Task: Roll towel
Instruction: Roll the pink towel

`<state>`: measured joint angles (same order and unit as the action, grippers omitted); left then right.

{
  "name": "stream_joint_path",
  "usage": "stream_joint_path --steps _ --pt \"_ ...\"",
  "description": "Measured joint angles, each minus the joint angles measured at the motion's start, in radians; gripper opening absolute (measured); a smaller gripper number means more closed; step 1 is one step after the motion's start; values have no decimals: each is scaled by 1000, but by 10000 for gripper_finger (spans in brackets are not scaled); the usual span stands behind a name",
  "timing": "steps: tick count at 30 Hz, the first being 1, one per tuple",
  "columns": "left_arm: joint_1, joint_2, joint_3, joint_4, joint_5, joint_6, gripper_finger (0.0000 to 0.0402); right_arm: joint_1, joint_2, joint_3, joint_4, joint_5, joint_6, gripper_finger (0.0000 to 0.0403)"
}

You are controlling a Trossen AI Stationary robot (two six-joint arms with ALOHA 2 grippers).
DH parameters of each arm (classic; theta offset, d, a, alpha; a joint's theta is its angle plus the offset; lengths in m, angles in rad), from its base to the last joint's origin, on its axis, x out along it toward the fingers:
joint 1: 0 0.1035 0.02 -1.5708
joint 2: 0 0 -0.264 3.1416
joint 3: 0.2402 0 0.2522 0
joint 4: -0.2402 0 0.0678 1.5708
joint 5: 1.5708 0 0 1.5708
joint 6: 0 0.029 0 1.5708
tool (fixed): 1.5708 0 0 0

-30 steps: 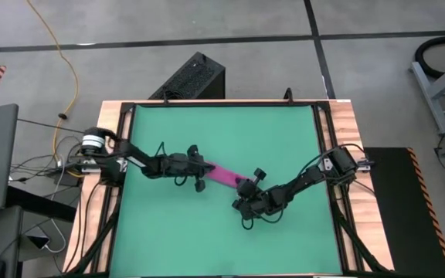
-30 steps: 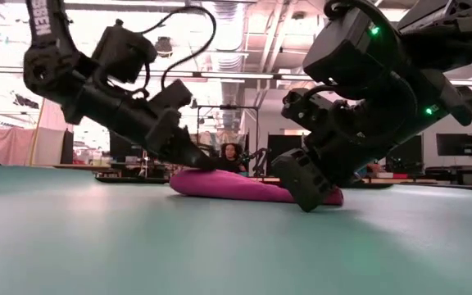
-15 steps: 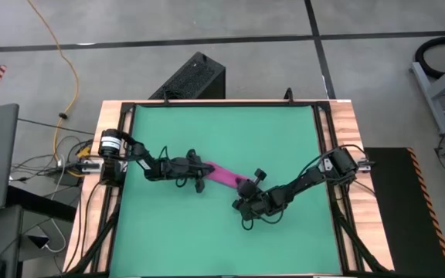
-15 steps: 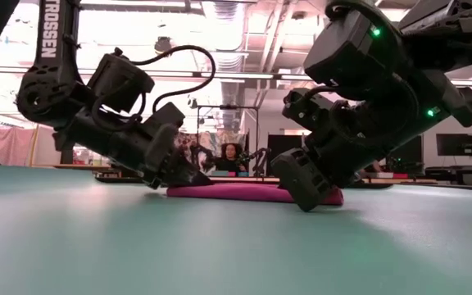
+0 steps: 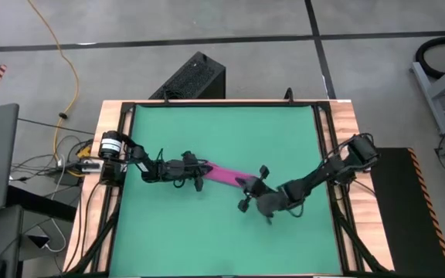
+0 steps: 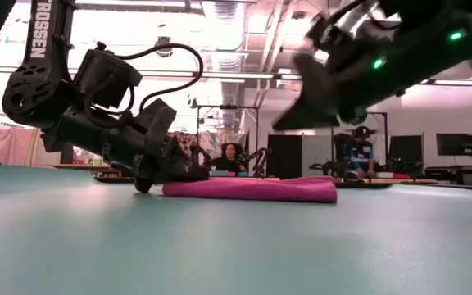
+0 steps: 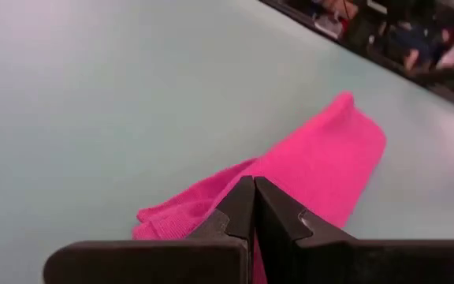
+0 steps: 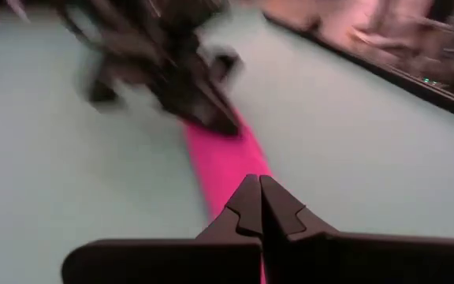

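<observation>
Folded towel (image 5: 224,174) on table (image 5: 222,131), left gripper (image 5: 198,167) jaws closed at its end, right gripper (image 5: 247,190) closed, lifted; fold may spring open

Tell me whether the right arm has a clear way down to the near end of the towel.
Probably yes. The right end effector hangs shut just above the towel, with nothing between them. The left end effector, also shut, is at the towel's opposite end, so it should not block the way.
</observation>
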<state>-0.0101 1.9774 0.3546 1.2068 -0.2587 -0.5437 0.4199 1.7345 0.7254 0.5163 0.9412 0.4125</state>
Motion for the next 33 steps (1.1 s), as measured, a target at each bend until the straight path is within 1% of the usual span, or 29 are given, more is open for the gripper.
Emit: stream_joint_path --steps 2,5,7,9,15,18,21,23,28,33 --pt "-1 0 0 10 -9 -28 0 1 20 -88 222 -8 -31 7" --pt "-11 1 -2 32 -37 -70 0 -8 99 -196 508 -7 -44 7" --pt "-18 3 -2 46 -61 -79 0 -18 150 -218 646 -6 -45 7" --pt "-18 2 0 49 -71 -93 0 -27 201 -218 702 -11 -44 7" --pt "-19 2 1 44 -76 -92 0 -82 300 -148 689 -110 -15 7" --pt "-20 1 3 32 -82 -91 0 -120 312 -138 621 -111 59 7" --pt "-20 0 4 12 -83 -87 0 -156 300 -137 525 -138 155 7" --pt "-20 -1 5 -2 -83 -85 0 -172 298 -135 485 -150 189 7" --pt "-21 -2 7 -29 -83 -78 0 -193 295 -134 458 -190 192 7" --pt "-25 -3 8 -46 -88 -80 0 -220 294 -134 446 -257 164 7"
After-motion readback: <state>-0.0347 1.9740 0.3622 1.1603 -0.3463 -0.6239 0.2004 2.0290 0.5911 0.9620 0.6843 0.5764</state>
